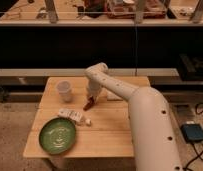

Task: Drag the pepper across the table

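My end effector (91, 99) hangs low over the tabletop (107, 132), holding the pepper (88, 105) near the middle, between the white cup (64, 91) and my arm.

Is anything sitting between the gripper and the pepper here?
Nothing visible. The gripper is right at the small dark red-brown pepper on the light wooden slatted table. The translucent cup, small white packet and green plate lie to the side.
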Robot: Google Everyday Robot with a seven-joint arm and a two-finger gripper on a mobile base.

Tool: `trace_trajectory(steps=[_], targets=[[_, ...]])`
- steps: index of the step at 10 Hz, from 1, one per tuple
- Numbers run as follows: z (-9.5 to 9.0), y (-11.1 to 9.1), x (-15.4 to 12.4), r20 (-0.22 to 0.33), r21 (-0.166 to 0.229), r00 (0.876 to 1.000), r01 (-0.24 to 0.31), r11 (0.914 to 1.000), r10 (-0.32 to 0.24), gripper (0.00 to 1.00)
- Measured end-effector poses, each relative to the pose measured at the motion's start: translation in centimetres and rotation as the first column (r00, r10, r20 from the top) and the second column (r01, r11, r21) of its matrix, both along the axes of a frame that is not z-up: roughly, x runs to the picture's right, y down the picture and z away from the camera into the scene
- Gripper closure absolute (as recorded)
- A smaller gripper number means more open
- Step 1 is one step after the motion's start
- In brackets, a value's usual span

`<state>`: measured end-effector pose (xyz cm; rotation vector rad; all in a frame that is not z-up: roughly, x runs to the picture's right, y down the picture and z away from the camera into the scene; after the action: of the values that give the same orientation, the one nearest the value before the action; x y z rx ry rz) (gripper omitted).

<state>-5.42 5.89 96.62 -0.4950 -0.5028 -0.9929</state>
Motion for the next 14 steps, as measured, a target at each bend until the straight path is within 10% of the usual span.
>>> trace_trajectory(steps=[14], targets=[[1.3, -1.9, -3.1, 0.001, 0.042, 0.994, 0.107, 0.9934, -0.107, 0.82]])
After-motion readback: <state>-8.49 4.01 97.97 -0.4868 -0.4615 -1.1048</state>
